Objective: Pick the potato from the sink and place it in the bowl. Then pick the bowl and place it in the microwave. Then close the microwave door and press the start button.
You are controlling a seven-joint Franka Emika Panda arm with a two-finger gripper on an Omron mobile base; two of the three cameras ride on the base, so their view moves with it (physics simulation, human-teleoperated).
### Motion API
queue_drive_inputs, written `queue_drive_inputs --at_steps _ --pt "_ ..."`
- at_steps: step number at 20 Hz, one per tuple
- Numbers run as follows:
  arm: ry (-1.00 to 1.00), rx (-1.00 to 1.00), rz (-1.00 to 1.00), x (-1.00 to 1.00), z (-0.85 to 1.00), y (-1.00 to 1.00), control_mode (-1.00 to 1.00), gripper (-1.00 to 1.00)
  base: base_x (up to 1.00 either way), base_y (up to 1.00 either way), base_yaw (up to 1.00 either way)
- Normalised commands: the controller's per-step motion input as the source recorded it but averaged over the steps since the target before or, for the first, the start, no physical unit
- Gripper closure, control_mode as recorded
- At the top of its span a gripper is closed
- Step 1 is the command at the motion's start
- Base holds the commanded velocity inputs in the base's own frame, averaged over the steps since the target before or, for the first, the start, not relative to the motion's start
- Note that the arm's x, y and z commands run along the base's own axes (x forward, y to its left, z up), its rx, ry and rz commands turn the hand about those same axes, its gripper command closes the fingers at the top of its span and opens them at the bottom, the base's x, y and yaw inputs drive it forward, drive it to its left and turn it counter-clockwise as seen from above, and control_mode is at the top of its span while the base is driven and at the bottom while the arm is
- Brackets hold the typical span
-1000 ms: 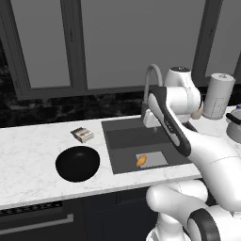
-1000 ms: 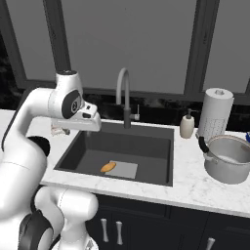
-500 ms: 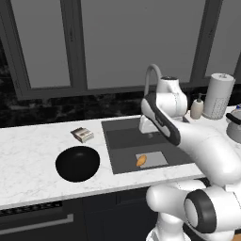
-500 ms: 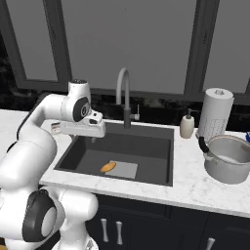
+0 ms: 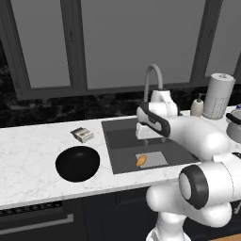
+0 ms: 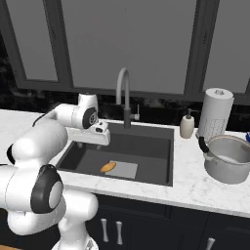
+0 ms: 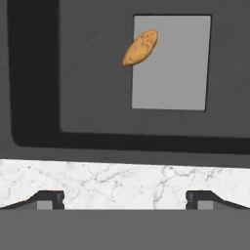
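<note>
Looking down the hand view, you see the potato (image 7: 140, 47) at upper centre in the sink (image 7: 88, 93); tool (image 7: 125, 199) fingers apart, empty.

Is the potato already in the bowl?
No, the potato lies on the sink floor, while the bowl sits on the counter beside it.

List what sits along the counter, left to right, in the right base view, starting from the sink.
Dark grey recessed sink holding the small orange-tan potato → small cream soap dispenser bottle → white paper towel roll → grey metal pot.
</note>
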Motion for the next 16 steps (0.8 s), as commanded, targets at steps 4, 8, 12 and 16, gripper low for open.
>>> queue_drive_inputs --at_steps 4,8,12,16 --pt "0.0 -0.01 -0.09 0.22 -0.73 -0.11 -1.0 -1.0 0.0 0.0 0.0" --pt "0.0 -0.01 -0.09 0.13 -0.68 -0.07 -1.0 -1.0 0.0 0.0 0.0" --pt "0.0 -0.02 -0.08 0.24 -0.63 0.0 -1.0 -1.0 0.0 0.0 0.0" --pt "0.0 -0.01 -0.08 0.41 -0.5 0.0 -1.0 -1.0 0.0 0.0 0.0"
